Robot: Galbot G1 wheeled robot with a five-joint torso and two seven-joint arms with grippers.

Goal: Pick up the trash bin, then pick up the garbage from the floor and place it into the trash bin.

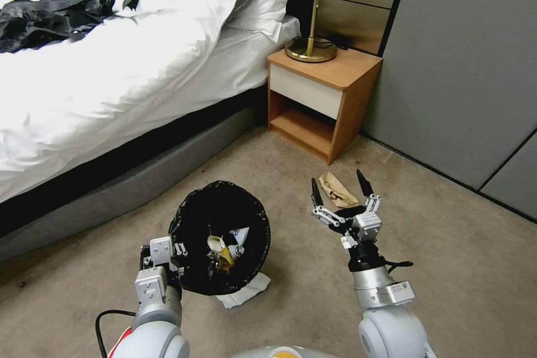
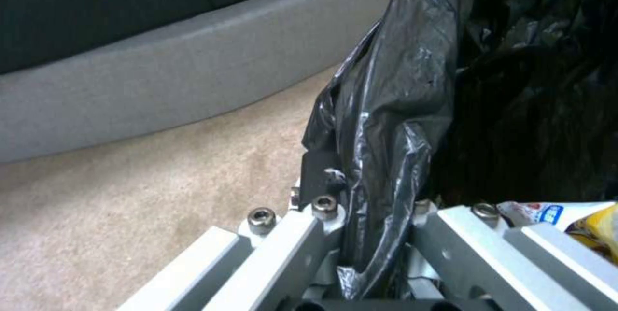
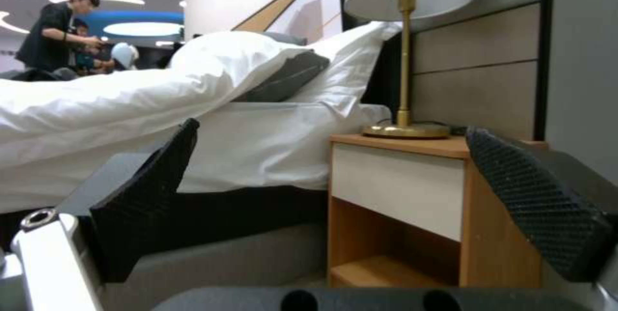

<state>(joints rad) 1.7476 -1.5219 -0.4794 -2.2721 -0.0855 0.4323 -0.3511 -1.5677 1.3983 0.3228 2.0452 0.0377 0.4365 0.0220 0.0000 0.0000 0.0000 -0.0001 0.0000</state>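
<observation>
Bin stage done, trash bin (image 1: 220, 238) pinched at its rim by the left end effector (image 1: 178, 255) with litter already inside, yet right end effector (image 1: 342, 190) spread empty above crumpled brown paper (image 1: 337, 190) left on the floor near the nightstand (image 1: 320, 102).

A low bed with rumpled white duvet and pillows (image 1: 128, 61) on a grey upholstered base (image 1: 112, 190) is seen beside a wooden nightstand with a white drawer front (image 1: 321, 103), topped by a brass lamp with a white shade (image 1: 313, 39), against grey wall panels (image 1: 464, 67) on beige carpet (image 1: 458, 268).
</observation>
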